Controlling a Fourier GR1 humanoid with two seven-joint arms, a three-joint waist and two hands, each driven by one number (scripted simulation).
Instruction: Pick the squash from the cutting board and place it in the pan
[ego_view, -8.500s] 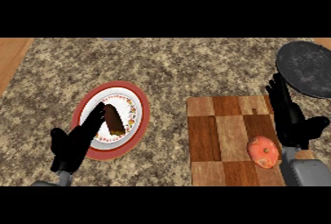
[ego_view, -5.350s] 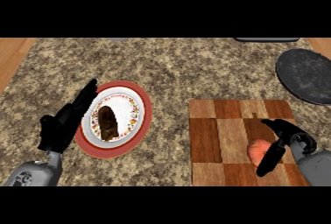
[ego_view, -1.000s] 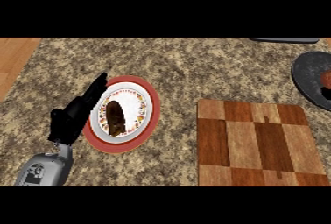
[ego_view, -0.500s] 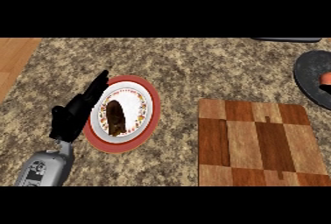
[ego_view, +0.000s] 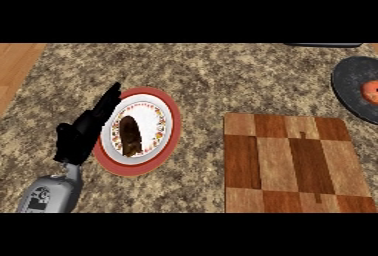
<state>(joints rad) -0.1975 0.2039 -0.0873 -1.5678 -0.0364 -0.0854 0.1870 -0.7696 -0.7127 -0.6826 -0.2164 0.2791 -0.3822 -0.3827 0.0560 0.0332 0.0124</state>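
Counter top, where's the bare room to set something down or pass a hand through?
The cutting board lies bare. Open counter runs along the far side, and a strip lies between the plate and the board. It is crowded at the left, where the left hand rests beside the plate, and at the right edge, where the pan holds the squash.

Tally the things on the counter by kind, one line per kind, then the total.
Plates: 1, holding a brown food item
Cutting boards: 1
Pans: 1
Squashes: 1, in the pan
Robot hands: 1, the left, by the plate
Total: 6, food item included
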